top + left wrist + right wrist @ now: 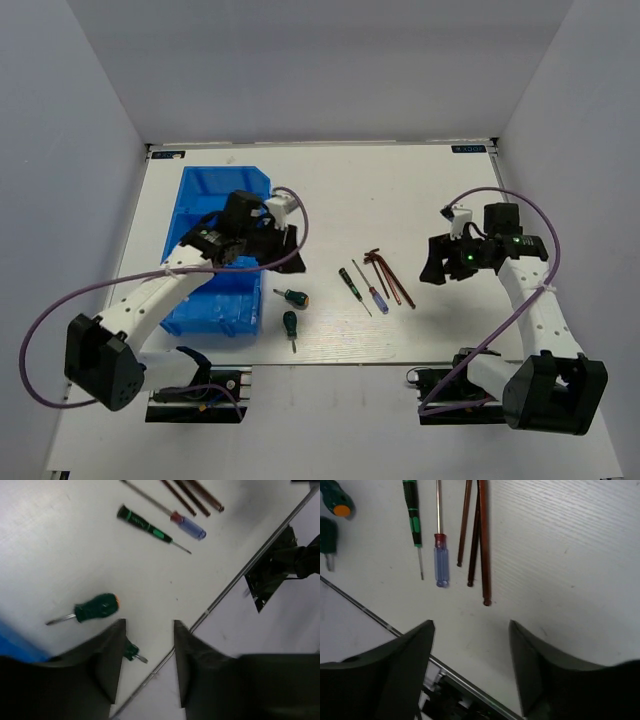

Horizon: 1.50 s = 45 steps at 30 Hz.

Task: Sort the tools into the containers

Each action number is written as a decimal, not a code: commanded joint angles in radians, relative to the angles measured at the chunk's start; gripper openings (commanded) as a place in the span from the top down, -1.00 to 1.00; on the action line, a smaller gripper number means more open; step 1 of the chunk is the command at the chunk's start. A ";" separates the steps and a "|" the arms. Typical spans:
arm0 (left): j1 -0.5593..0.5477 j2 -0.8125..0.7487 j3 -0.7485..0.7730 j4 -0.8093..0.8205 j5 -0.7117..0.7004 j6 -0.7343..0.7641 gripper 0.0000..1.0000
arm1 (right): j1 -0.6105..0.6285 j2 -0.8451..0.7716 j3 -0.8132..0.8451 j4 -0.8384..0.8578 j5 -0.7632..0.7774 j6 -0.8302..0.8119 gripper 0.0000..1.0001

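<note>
The blue bin [203, 187] lies at the table's left, partly under my left arm; its corner shows in the left wrist view [10, 647]. My left gripper [284, 240] [149, 630] is open and empty, above the bin's right edge. Two stubby green screwdrivers [292, 296] [290, 325] lie just right of the bin; one [97, 607] lies ahead of my left fingers, the other [131, 651] is half hidden behind one. A black precision screwdriver [353, 287] [412, 515], a blue one [375, 297] [440, 560] and dark-red hex keys [385, 272] [477, 535] lie mid-table. My right gripper [434, 265] [471, 630] is open and empty, right of the hex keys.
The table's metal front edge [240, 575] [370, 615] runs well clear of both grippers. Black arm mounts [195, 385] [450, 385] sit at that near edge. White walls enclose the table on three sides.
</note>
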 commanded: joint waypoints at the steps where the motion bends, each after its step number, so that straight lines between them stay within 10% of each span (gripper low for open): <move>1: -0.105 0.060 0.009 -0.086 -0.122 -0.055 -0.16 | 0.001 0.001 -0.028 0.084 -0.070 0.021 -0.18; 4: -0.196 0.109 0.025 -0.146 -0.321 -0.194 -0.30 | 0.008 0.010 -0.038 0.141 0.022 0.061 0.84; 6: -0.231 0.137 0.070 -0.280 -0.478 -0.349 -0.10 | 0.009 0.011 -0.026 0.144 0.080 0.076 0.97; 10: -0.291 0.120 0.072 -0.321 -0.564 -0.799 -0.19 | 0.014 0.017 -0.023 0.124 0.103 0.068 -0.05; 25: -0.380 0.478 0.303 -0.418 -0.741 -1.275 -0.27 | 0.011 0.001 -0.067 0.155 0.068 0.087 -0.13; 45: -0.402 0.557 0.271 -0.510 -0.802 -1.295 -0.37 | 0.011 0.019 -0.074 0.167 0.074 0.081 -0.13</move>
